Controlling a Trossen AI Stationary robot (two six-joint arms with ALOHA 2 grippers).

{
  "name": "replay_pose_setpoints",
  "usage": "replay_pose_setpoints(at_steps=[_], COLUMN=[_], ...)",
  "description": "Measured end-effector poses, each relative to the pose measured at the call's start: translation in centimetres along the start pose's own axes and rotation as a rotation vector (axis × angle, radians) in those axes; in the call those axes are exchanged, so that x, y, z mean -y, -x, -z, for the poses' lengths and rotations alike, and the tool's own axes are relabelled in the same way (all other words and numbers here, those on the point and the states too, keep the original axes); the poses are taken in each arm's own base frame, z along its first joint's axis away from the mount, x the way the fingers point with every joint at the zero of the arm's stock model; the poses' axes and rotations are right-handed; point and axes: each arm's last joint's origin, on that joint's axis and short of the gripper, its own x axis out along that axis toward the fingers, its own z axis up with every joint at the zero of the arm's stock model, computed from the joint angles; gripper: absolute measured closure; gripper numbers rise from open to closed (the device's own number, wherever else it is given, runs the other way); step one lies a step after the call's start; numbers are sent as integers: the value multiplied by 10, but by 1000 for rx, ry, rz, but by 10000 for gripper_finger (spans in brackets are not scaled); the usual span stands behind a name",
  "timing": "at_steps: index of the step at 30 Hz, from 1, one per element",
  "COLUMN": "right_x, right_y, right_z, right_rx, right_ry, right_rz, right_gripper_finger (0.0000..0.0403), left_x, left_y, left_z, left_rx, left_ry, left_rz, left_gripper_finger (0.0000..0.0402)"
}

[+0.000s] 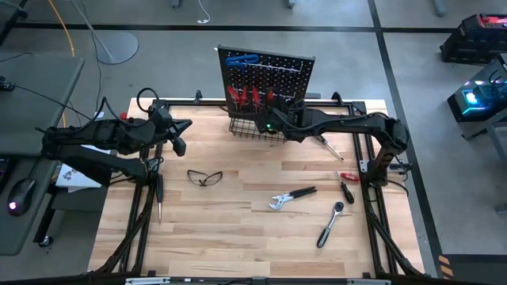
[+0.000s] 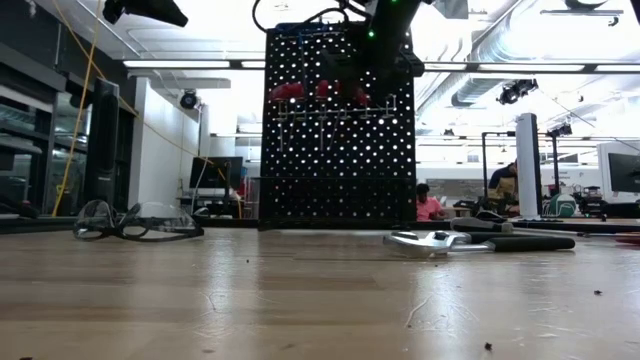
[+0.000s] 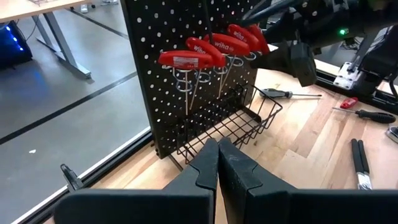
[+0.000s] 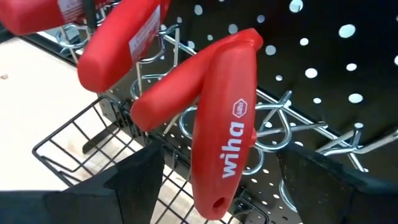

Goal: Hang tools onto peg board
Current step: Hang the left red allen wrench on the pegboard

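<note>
A red plastic T-shaped key handle (image 4: 221, 130) printed "wiha" in white is hanging in a silver wire loop hook (image 4: 273, 134) on the black perforated metal peg board (image 1: 273, 67), sitting between the spread fingers of the right gripper (image 4: 217, 180), which are standing clear of it on both sides. More red T-handles (image 3: 211, 46) are hanging beside it in a row; their small white labels are too fine to read. The board's black wire basket (image 3: 239, 121) is sitting just below that claw. A blue tool (image 1: 240, 58) is hanging higher on the board, its shape hard to make out. Behind the right arm, on the light wooden table (image 1: 238, 222), silver pliers with black handles (image 1: 291, 196), a chrome ratchet (image 1: 330, 223) and a red-handled screwdriver (image 1: 347, 176) are lying. The left gripper (image 3: 217, 168), fingers pressed together, is hovering well apart, facing the board, with clear safety glasses (image 1: 204, 177) lying near it.
</note>
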Motion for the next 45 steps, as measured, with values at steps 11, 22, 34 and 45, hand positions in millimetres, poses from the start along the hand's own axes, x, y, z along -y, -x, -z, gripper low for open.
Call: replay_pose_setpoints(at_steps=[11, 22, 34, 45], right_x=[5, 0, -12, -23], right_y=[-2, 7, 32, 47], right_z=[0, 3, 2, 11], right_rx=[4, 21, 55, 52], right_ry=[-41, -1, 40, 64], right_rz=[46, 67, 26, -31], right_gripper_finger=[232, 342, 358, 367], left_x=[0, 0, -1, 12], left_y=[0, 0, 0, -16], left_z=[0, 0, 3, 6], left_rx=[0, -1, -24, -66], left_ry=[1, -2, 1, -30], left_rz=[-1, -4, -17, -59], left_gripper_finger=[402, 402, 402, 402])
